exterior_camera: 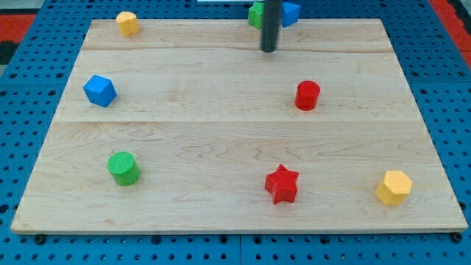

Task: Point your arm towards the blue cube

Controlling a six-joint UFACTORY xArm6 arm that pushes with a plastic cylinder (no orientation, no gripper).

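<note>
The blue cube (pixel 99 90) lies near the board's left edge, in the upper half. My tip (pixel 269 50) stands near the view's top middle, far to the right of the blue cube and a little above it. Just behind the rod at the top edge sit a green block (pixel 255 14) and another blue block (pixel 291 12), both partly hidden by the rod, shapes unclear.
A yellow block (pixel 127 23) sits at the top left. A red cylinder (pixel 307 96) lies below right of my tip. A green cylinder (pixel 123 168), a red star (pixel 282 184) and a yellow hexagon (pixel 394 187) lie along the bottom. The wooden board (pixel 221 213) rests on blue pegboard.
</note>
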